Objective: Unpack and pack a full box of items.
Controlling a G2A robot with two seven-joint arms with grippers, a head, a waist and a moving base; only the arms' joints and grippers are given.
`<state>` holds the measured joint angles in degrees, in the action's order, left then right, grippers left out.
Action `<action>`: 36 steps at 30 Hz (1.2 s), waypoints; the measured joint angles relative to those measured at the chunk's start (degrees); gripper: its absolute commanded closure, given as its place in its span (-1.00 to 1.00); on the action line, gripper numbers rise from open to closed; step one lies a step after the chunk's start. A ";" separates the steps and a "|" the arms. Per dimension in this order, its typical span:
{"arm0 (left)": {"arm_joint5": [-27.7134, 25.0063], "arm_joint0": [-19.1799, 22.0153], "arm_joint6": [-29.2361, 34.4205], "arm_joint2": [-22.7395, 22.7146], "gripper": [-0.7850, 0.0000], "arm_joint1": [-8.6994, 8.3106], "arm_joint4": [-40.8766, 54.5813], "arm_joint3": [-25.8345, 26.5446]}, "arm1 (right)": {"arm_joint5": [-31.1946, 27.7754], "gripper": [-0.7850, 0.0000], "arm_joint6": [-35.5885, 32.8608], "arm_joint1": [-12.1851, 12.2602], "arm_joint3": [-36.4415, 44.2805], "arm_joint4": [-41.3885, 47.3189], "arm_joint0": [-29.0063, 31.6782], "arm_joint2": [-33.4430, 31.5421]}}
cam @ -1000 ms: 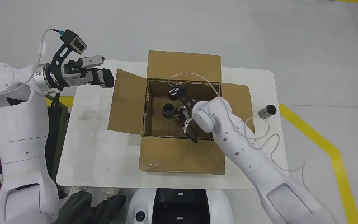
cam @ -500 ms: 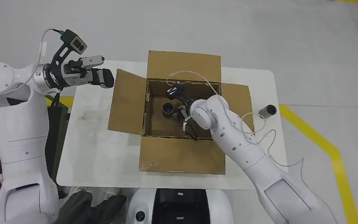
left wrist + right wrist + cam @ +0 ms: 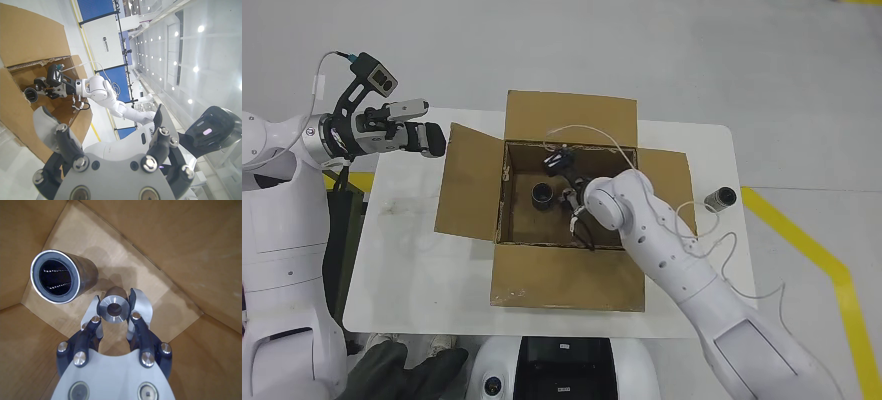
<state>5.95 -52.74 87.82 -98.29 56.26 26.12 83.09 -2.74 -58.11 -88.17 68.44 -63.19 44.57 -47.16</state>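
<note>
You see the box (image 3: pixel 567 275) in the middle of the top view, with its flaps open, on the white table (image 3: pixel 412 260). In the right wrist view, a small tube (image 3: pixel 114 309) of shiny metal stands on end inside the box, with its hole facing the camera. Your right gripper (image 3: pixel 115 294) pinches it, with one finger pressed on each side. You cannot tell if the small tube rests on the box floor or hangs just over it.

Just beside it, toward the upper left of that frame, a big tube (image 3: pixel 64 275) also stands on end. It is dark inside, with rows of tiny balls. In the top view the big tube sits in the left half of the box. The right gripper is just to the right of it, and its white arm comes in from the lower right.

A third tube (image 3: pixel 723 198) sits on the table near the right edge, apart from the box.

Your left gripper (image 3: pixel 432 138) is at the upper left of the top view, beside the box's left flap. Its fingers (image 3: pixel 45 123) are spread wide and hold nothing.
</note>
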 measured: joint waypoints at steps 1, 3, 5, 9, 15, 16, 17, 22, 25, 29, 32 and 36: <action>0.00 0.00 0.00 0.00 -1.00 0.00 0.00 0.00 | 0.10 1.00 -0.09 0.11 0.59 -0.23 0.30 -0.27; 0.00 0.00 0.00 0.00 -1.00 0.00 0.00 0.00 | 0.32 1.00 -0.37 0.42 2.27 -0.71 1.16 -1.01; 0.00 0.00 0.00 0.00 -1.00 0.00 0.00 0.00 | 0.42 1.00 -0.72 0.79 4.33 -1.19 2.27 -1.86; 0.00 0.00 0.00 0.00 -1.00 0.00 0.00 0.00 | 0.41 1.00 -1.38 1.52 8.55 -2.20 4.62 -3.48; 0.00 0.00 0.00 0.00 -1.00 0.00 0.00 0.00 | -0.44 1.00 -2.55 2.54 14.88 -2.88 8.30 -5.87; 0.00 0.00 0.00 0.00 -1.00 0.00 0.00 0.00 | -0.48 1.00 -2.66 2.68 15.66 -2.99 8.77 -6.24; 0.00 0.00 0.00 0.00 -1.00 0.00 0.00 0.00 | -0.48 1.00 -2.72 2.84 16.64 -3.09 9.38 -6.71; 0.00 0.00 0.00 0.00 -1.00 0.00 0.00 0.00 | -0.44 1.00 -2.70 3.44 20.50 -2.92 11.65 -8.64; 0.00 0.00 0.00 0.00 -1.00 0.00 0.00 0.00 | -0.14 1.00 -2.38 3.79 23.08 -2.46 13.11 -10.05; 0.00 0.00 0.00 0.00 -1.00 0.00 0.00 0.00 | 0.88 1.00 -0.87 4.22 26.84 -0.72 15.70 -12.26; 0.00 0.00 0.00 0.00 -1.00 0.00 0.00 0.00 | 1.49 1.00 0.27 4.47 28.92 -0.27 17.37 -13.19; 0.00 0.00 0.00 0.00 -1.00 0.00 0.00 0.00 | 2.41 1.00 1.39 4.68 31.42 0.37 18.95 -13.99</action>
<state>5.95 -52.74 87.82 -98.29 56.26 26.12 83.09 -0.33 -56.73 -83.49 99.85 -62.82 63.52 -61.16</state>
